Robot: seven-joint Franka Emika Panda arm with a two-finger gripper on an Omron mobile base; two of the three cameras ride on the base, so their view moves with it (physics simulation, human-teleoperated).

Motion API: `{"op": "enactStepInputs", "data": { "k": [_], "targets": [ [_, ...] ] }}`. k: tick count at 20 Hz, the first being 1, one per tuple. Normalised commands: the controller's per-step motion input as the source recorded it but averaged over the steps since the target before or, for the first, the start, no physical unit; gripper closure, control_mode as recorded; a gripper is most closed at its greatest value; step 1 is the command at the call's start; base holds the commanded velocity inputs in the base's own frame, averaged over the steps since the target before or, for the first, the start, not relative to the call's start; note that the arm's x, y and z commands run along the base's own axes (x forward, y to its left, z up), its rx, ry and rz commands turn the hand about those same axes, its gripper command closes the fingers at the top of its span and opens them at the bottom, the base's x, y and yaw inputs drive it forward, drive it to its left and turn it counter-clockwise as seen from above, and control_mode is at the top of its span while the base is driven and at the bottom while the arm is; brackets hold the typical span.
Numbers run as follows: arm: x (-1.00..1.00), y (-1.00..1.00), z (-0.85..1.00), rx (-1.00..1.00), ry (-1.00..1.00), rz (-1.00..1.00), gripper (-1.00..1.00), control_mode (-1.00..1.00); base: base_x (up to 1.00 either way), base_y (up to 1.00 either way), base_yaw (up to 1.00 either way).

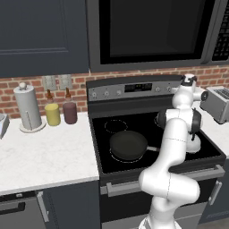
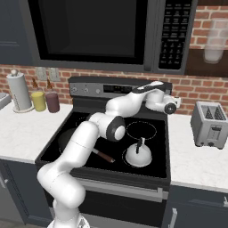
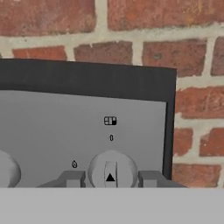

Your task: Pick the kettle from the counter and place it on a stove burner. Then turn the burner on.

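The small silvery-white kettle (image 2: 138, 156) stands upright on the front right stove burner (image 2: 156, 163) of the black cooktop, off the white counter (image 2: 191, 162). My gripper (image 2: 176, 103) is up at the stove's back panel, at its right end (image 1: 188, 81). In the hand view the gripper (image 3: 110, 178) holds the rightmost round knob (image 3: 110, 168) between its two fingertips (image 3: 72, 178), shut on it. The knob's pointer mark points straight up towards a small "0" on the panel. In the left base view my arm covers most of the kettle.
A dark frying pan (image 1: 129, 145) sits on the front left burner. A silver toaster (image 2: 208, 124) stands on the counter to the right. A paper towel roll (image 1: 27, 107) and two jars (image 1: 53, 114) are at the back left. The microwave (image 2: 93, 31) hangs overhead.
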Motion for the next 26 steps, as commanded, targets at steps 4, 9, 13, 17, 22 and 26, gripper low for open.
{"op": "enactStepInputs", "data": {
  "k": [4,9,13,17,22,26],
  "targets": [
    [0.0,-0.1,-0.13,-0.2,-0.1,0.03,1.0,-1.0,0.0,0.0,0.0],
    [0.0,0.0,-0.09,-0.23,-0.07,0.07,1.0,-1.0,0.0,0.0,0.0],
    [0.0,0.0,0.0,-0.21,-0.03,0.06,1.0,-1.0,0.0,0.0,0.0],
    [0.0,0.0,0.0,-0.21,-0.03,0.05,1.0,-1.0,0.0,0.0,0.0],
    [0.0,0.0,0.0,-0.19,0.0,0.04,1.0,-1.0,0.0,0.0,0.0],
    [0.0,0.0,0.0,-0.17,-0.01,0.04,1.0,-1.0,0.0,0.0,0.0]
  ]
}}
